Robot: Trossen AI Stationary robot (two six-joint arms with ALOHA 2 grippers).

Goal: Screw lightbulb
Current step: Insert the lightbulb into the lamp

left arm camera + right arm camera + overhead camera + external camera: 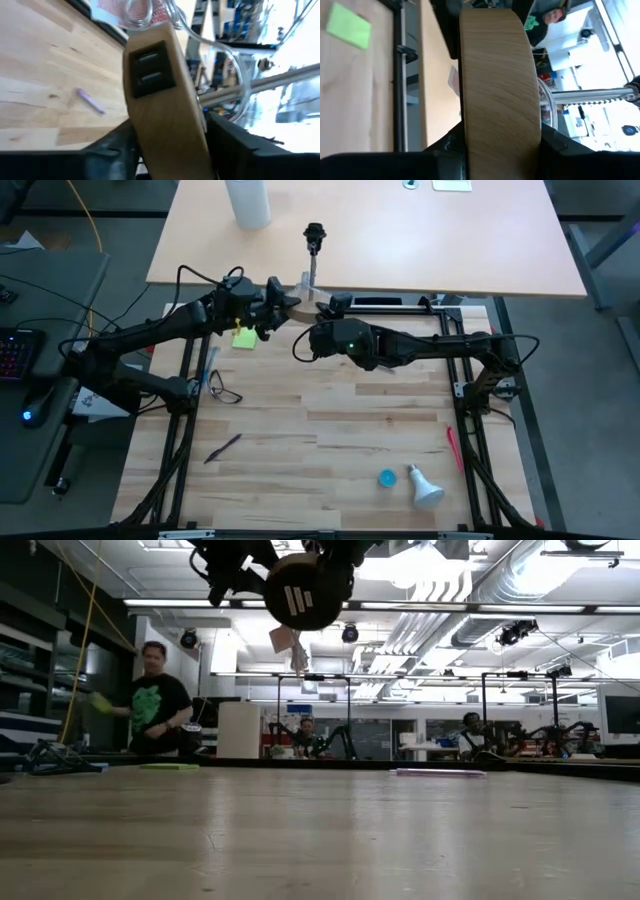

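Both arms meet at the far edge of the wooden table [330, 430], where the right one holds and the left one closes on a round wooden disc base [292, 304] raised off the surface and turned on edge. In the low view the disc [308, 592] hangs high above the tabletop, its flat face with a white logo showing.

The left end effector [277, 300] comes in from the left. In its wrist view the dark fingers [117, 142] sit on both sides of the disc's rim [167, 105], which carries a black panel with two USB ports and a clear cable [220, 50]. The jaws stand at a middling width, still closing on the disc.

The right end effector [310, 340] reaches in from the right. Its wrist view shows the disc's wooden edge [500, 75] filling the gap between its fingers [447, 147], so it grips the disc.

The lightbulb [424, 486] lies on its side at the near right of the table, well apart from both arms, just beside a small blue cap [387, 478]. A yellow-green sticky note [245, 338] lies below the left arm, a pair of glasses [224, 390] lies left of centre, and a purple pen [222, 448] rests nearer the front. A person in a green-printed shirt [155, 700] stands in the room beyond.
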